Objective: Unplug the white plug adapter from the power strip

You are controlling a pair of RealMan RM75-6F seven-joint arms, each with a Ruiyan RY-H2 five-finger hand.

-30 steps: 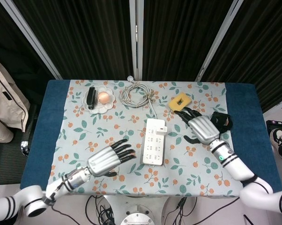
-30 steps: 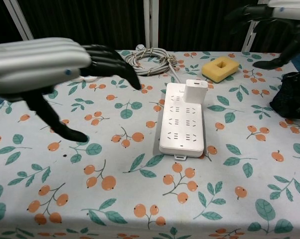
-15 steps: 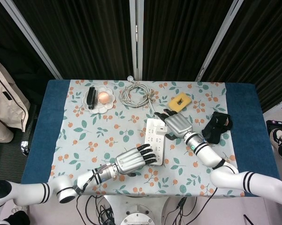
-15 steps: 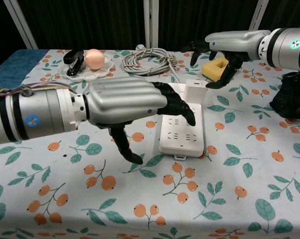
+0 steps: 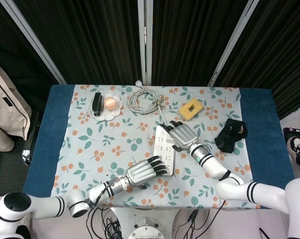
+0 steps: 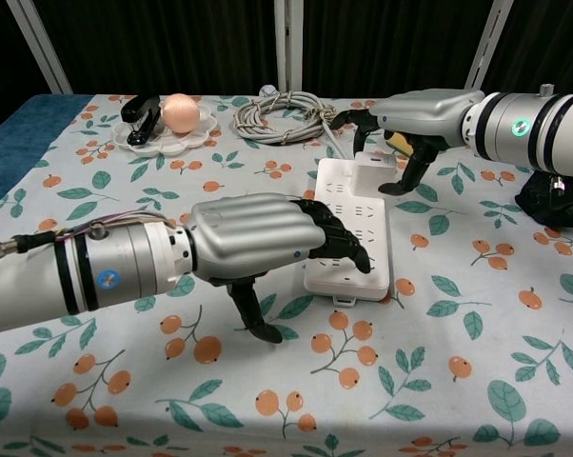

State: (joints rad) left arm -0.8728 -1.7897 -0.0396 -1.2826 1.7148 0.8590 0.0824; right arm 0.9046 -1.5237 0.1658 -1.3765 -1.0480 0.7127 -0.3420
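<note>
The white power strip (image 5: 162,149) (image 6: 361,227) lies lengthwise at the table's middle. The white plug adapter (image 6: 376,165) is seated in its far end, and the head view hides it under my right hand (image 5: 182,135). In the chest view that right hand (image 6: 416,112) arches over the adapter, fingers at its left and thumb at its right. Whether they touch it is unclear. My left hand (image 5: 141,172) (image 6: 256,240) lies flat, its fingertips (image 6: 348,249) resting on the strip's near left part and holding nothing.
A white plate (image 5: 110,112) with an egg (image 6: 180,111) and a black stapler (image 5: 96,103) stands at the back left. A coiled grey cable (image 5: 144,99) (image 6: 283,116) lies behind the strip. A yellow sponge (image 5: 191,108) and a black cloth (image 5: 229,134) (image 6: 553,202) lie to the right.
My left hand has come in from the left and lowered its fingertips onto the strip's near end. My right hand has swung in from the right and settled over the adapter.
</note>
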